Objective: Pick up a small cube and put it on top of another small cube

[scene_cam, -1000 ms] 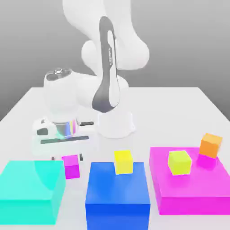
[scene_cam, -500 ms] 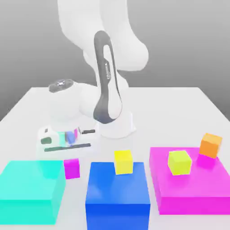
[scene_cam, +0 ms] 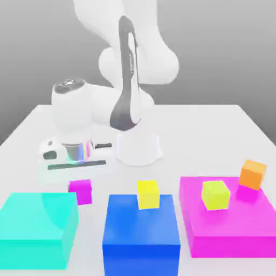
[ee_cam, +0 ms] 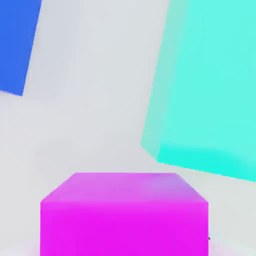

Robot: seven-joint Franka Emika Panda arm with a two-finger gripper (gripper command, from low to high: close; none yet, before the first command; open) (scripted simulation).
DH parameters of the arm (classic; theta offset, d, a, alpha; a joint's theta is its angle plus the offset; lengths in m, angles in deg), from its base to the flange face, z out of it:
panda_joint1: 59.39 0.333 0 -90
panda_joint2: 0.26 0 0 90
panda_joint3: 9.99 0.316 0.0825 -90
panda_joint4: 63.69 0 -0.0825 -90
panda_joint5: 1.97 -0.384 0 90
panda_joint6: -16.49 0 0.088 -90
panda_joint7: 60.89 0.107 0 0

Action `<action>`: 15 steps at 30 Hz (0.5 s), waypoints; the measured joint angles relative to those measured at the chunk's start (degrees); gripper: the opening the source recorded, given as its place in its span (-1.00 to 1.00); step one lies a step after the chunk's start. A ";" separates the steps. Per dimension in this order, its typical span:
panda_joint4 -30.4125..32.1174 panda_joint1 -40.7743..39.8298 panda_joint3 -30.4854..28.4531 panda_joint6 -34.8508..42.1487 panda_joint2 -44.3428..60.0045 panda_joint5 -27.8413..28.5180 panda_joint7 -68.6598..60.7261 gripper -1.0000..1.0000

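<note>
Gripping the small magenta cube [scene_cam: 80,192] with the gripper [scene_cam: 80,186], has the fingers closed only as far as the cube's width allows. Reaches down toward the exterior view's left, with the cube beneath the white hand [scene_cam: 75,169], just beyond the far right part of the teal block [scene_cam: 38,218] as seen there. Shows the cube's flat top and one broad side close up in the hand view, with parts of the teal block and the blue block [scene_cam: 141,223] farther off. Cannot tell from these angles how much room lies between the cube's underside and the white table [scene_cam: 199,135]. Keeps the cube well apart from the yellow cube [scene_cam: 148,194], seen on top of the blue block near its far edge, right of the middle. Farther to the exterior view's right, has a yellow-green cube [scene_cam: 215,195] resting on the large flat magenta block [scene_cam: 232,232], left of that block's middle. Near the same block's far right corner, has an orange cube [scene_cam: 252,174] turned at an angle. Behind the row of blocks, has the round white arm base [scene_cam: 138,150] standing near the middle of the scene.
</note>
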 joint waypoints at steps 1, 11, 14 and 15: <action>0.23 -0.19 0.00 0.65 -0.83 0.48 0.24 -1.00; -0.93 5.40 1.61 9.49 -4.27 -8.15 -3.98 -1.00; -1.96 7.58 3.64 13.20 -4.62 -9.61 -1.56 -1.00; -2.30 8.25 4.33 14.44 -4.76 -9.95 -0.62 -1.00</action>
